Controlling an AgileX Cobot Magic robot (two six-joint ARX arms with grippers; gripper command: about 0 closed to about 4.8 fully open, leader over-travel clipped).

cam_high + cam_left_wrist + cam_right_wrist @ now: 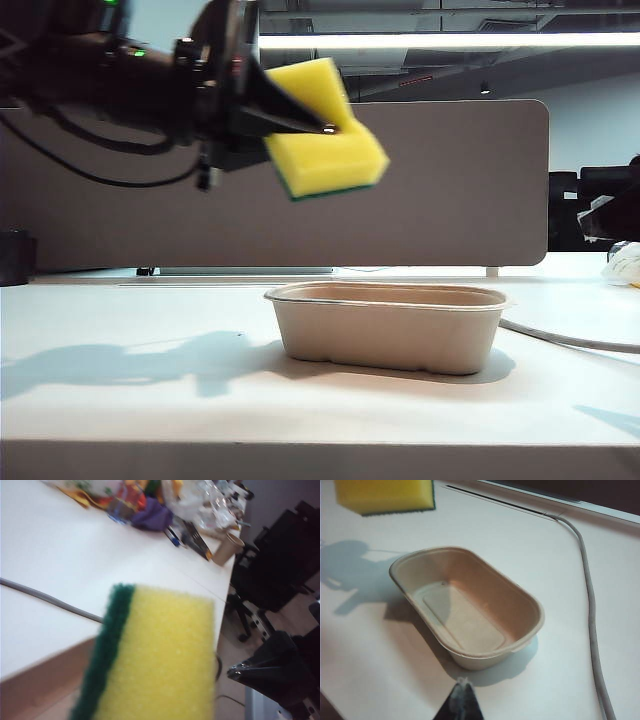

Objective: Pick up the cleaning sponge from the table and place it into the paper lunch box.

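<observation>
Table (120,400) lay well below the left gripper (325,125); the empty paper lunch box (388,325) sat below and slightly ahead of it. Its jaws pinched the cleaning sponge (325,135) aloft across its middle, likely light, soft, squashable foam. Right gripper (461,695): fully shut.

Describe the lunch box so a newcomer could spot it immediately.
Start at the large white table before the taupe divider panel. Near its middle sits a shallow oblong beige moulded-fibre lunch box, empty, with a rolled rim. Unlike the bright yellow foam sponge in the left gripper, it rests on the surface.
</observation>
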